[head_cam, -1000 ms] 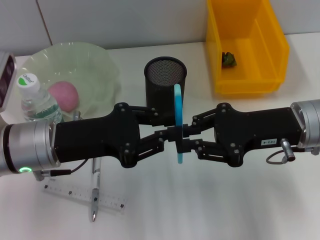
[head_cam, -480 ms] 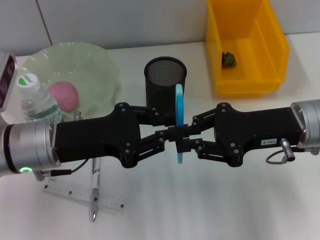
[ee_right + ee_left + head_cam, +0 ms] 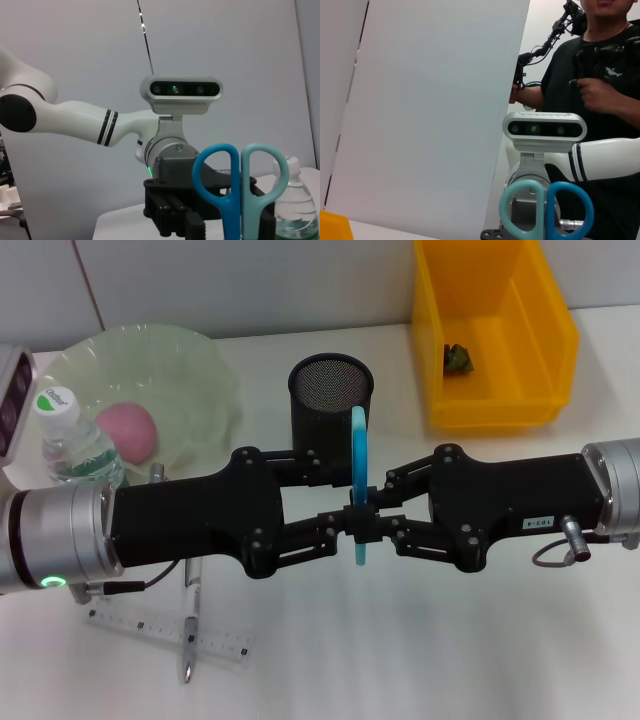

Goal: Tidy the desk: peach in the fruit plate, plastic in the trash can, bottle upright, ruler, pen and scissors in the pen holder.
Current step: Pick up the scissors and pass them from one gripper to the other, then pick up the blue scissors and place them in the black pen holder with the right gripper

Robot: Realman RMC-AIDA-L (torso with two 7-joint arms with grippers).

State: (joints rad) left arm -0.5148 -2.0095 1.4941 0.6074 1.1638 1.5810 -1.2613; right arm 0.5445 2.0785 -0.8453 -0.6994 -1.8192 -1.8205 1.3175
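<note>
While both grippers meet mid-desk in head view, left gripper (image 3: pixel 338 525) opens and right gripper (image 3: pixel 378 523) jaws pinch the scissors (image 3: pixel 358 485) upright, just before the pen holder (image 3: pixel 330 405). Left wrist view: scissor handles (image 3: pixel 546 206) only. Right wrist view adds bottle (image 3: pixel 295 205).

Your two grippers meet nose to nose above mid-desk, the scissors (image 3: pixel 358 485) upright between them, their top loop just in front of the mesh pen holder (image 3: pixel 331 400). Bare table (image 3: pixel 420 640) lies open nearest the robot; to its left the ruler (image 3: pixel 165 630) and crossed pen (image 3: pixel 188 625) block the surface.
</note>
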